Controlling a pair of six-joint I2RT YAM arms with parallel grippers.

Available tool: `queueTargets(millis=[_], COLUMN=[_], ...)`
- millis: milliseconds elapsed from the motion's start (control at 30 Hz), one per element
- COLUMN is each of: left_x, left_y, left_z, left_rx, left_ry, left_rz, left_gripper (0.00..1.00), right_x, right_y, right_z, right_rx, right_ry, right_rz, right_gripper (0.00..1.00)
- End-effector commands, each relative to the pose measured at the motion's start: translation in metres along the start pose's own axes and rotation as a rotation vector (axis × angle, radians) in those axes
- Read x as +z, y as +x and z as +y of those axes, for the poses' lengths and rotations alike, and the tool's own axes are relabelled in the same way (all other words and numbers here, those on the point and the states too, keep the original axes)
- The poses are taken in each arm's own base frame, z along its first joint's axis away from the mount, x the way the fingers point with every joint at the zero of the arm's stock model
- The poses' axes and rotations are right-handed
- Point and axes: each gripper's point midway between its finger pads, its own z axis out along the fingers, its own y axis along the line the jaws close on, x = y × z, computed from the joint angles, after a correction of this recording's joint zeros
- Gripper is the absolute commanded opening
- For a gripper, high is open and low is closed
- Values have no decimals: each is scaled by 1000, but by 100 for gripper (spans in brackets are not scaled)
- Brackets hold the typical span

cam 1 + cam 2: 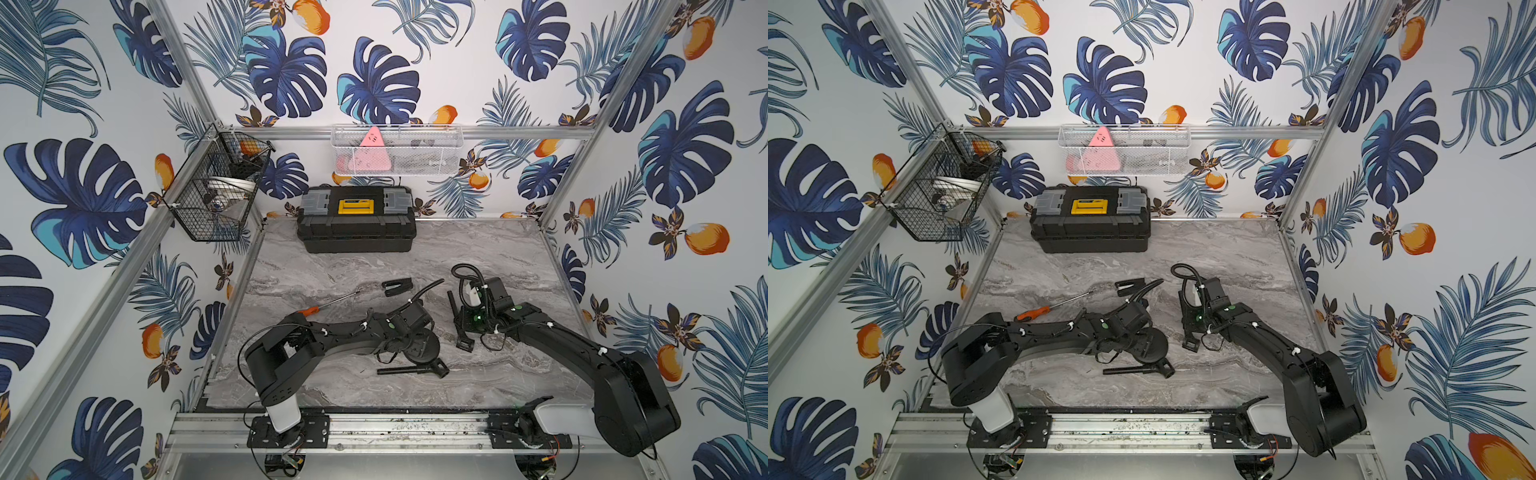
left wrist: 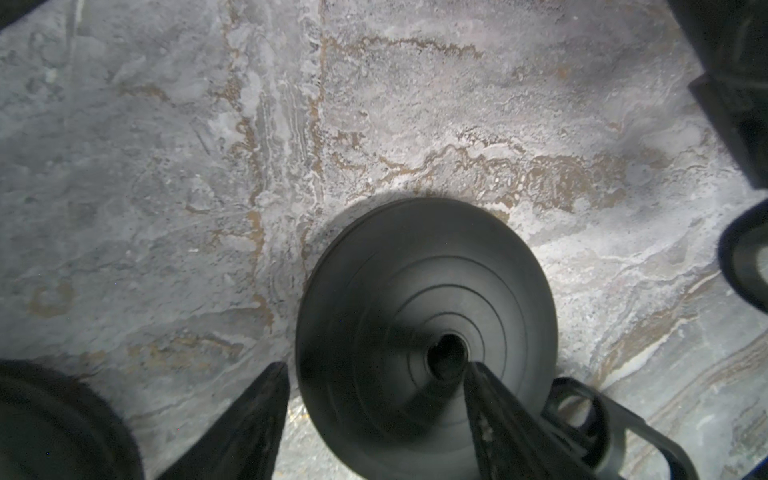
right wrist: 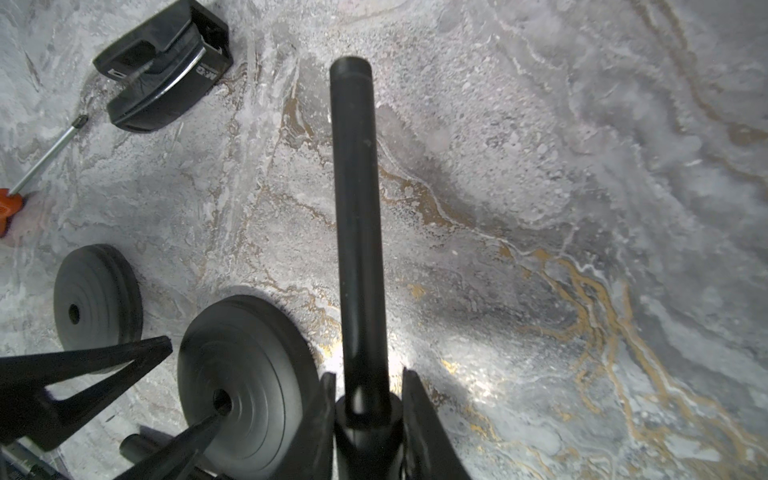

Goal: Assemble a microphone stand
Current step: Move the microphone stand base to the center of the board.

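Grey marble-pattern tabletop [image 1: 478,249], both arms reaching in from the bottom edge of the frame.

Left gripper [image 2: 378,368]: jaws stand well apart, gripping nothing. 1 finger [image 2: 490,407] has its tip at the centre hole of the round black base disc [image 2: 415,270]. The other finger [image 2: 249,424] sits just outside the disc's rim. In both top views this disc lies low in the middle of the frame, partly under the left wrist [image 1: 428,353].

The right wrist view shows a 2nd black disc [image 3: 97,299] of the same kind. It is near the 1st but apart from it.

Right gripper [image 3: 365,399]: jaws closed tight on the long black tube [image 3: 357,208], clamped at a thicker collar. The rest of the tube runs out ahead of the fingers, and its shadow falls on the marble beside it. In a top view the tube [image 1: 451,301] is right of centre.

Loose on the marble:
- A short black rod with a clamp end [image 1: 399,370] lies just below the base disc in the frame.
- A black stapler lies above centre.
- An orange-handled screwdriver [image 1: 316,309] lies left of the stapler.

A black toolbox with a yellow latch [image 1: 355,224] stands against the back wall.
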Motion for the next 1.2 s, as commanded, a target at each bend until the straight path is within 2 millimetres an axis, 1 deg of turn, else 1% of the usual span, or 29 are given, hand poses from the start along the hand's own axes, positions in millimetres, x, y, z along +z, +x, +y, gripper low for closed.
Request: queueTargets(millis=[0, 133, 400, 500, 567, 633, 767, 833, 967, 1033, 1067, 1167], left_x=[0, 1, 12, 16, 21, 25, 41, 47, 62, 70, 70, 61], left_y=[-5, -3, 9, 8, 4, -4, -24, -38, -74, -86, -92, -103], left_z=[1, 8, 16, 13, 18, 22, 40, 51, 64, 63, 61, 49], left_rx=[3, 9, 24, 32, 36, 29, -79, -106, -138, -142, -139, -132], left_ry=[-11, -50, -88, -72, -113, -136, -95, -98, -88, -63, -62, -9], left_rz=[-11, 8, 46, 38, 34, 21, 4, -5, -34, -24, -31, -66], left_gripper=[70, 64, 67, 67, 66, 66, 65, 64, 64, 64, 64, 65], right_x=[-3, -6, -8, -10, -10, -10, -11, -13, -14, -13, -12, -16], right_y=[-4, -5, -8, -8, -7, -8, -9, -11, -15, -17, -19, -27], right_z=[2, 0, 1, 1, 1, 1, 1, 0, -3, -5, -5, -7], right_rx=[8, 15, 24, 28, 29, 32, 30, 29, 41, 46, 48, 43], right_ry=[-17, -24, -41, -45, -43, -46, -40, -29, -23, -24, -22, -19], right_rz=[-19, -26, -27, -30, -29, -30, -30, -35, -44, -42, -39, -55], right_gripper=[16, 16, 16, 16, 16, 16, 16, 16, 16, 16, 16, 16])
